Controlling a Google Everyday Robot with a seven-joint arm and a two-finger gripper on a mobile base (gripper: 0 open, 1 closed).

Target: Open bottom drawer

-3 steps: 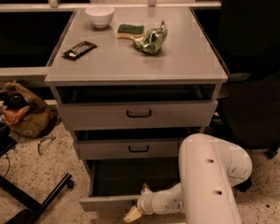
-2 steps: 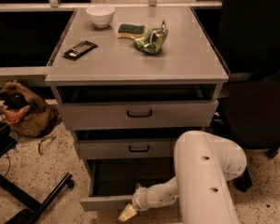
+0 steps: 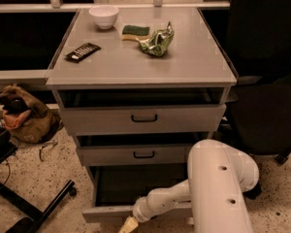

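The bottom drawer (image 3: 103, 212), at 6 o'clock, stands pulled well out, its dark inside showing. The gripper (image 3: 128, 225) sits at the drawer's front edge, also near 6 o'clock; whether it is clenched or released cannot be told. The opening looks still under way.

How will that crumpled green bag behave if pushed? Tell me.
Likely light and floppy: the green bag looks crumpled, so it should slide and deform rather than roll. Its foil-like sheen suggests slipperiness. The hand is below, by the bottom drawer.
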